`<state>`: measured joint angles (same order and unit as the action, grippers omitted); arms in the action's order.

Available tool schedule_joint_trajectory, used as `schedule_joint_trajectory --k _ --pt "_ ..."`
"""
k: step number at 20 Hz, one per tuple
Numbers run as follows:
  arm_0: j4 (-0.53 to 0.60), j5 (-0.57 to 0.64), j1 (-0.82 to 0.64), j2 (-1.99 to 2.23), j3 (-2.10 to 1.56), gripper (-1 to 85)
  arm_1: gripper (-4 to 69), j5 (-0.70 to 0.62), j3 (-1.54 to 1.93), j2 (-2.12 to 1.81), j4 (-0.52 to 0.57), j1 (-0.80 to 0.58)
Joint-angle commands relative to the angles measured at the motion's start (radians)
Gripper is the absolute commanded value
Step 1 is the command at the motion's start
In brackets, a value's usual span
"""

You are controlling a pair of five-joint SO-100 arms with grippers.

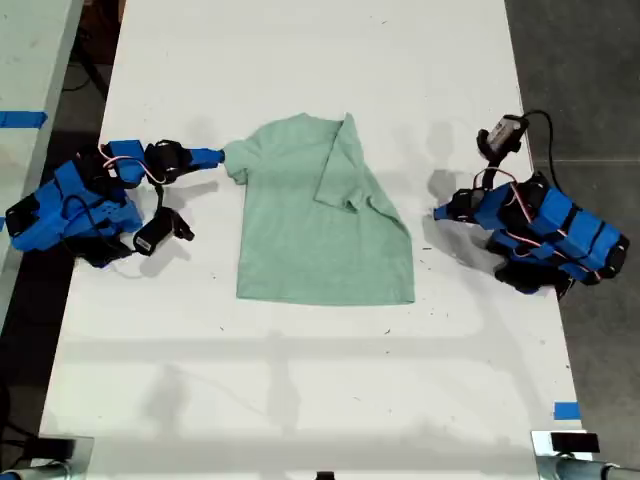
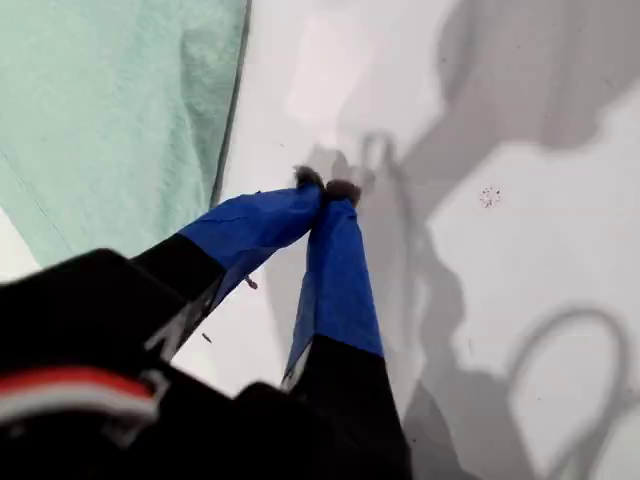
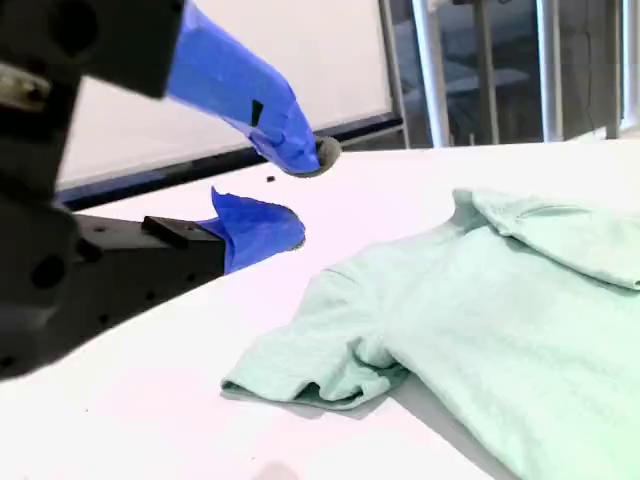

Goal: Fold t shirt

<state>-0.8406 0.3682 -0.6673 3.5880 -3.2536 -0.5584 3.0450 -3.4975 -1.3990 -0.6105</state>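
Pale mint-green cloth t shirt [image 1: 320, 225] lies mid-table [image 1: 300, 400], one sleeve folded inward. My first tool [image 2: 325, 187] closed, empty, beside the shirt's hem. My second tool [image 3: 290, 190] open near its sleeve.

The t shirt [image 1: 325, 225] is soft, matt mint-green cloth with a fine woven grain and stitched hems. My desk [image 1: 300, 380] is smooth white with a faint sheen. My first tool [image 2: 327, 186] and second tool [image 3: 290, 190] have matt blue plastic fingers on black plastic bodies.
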Motion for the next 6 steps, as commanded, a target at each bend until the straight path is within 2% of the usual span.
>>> schedule_joint_trajectory --k 1,6 --pt "-0.003 -0.018 -0.018 0.009 -0.038 6.7 1.2 -0.014 0.023 -0.009 0.025 0.006" --pt "-0.006 -0.017 -0.021 0.009 -0.038 6.7 1.2 0.011 0.023 -0.009 0.012 0.009"
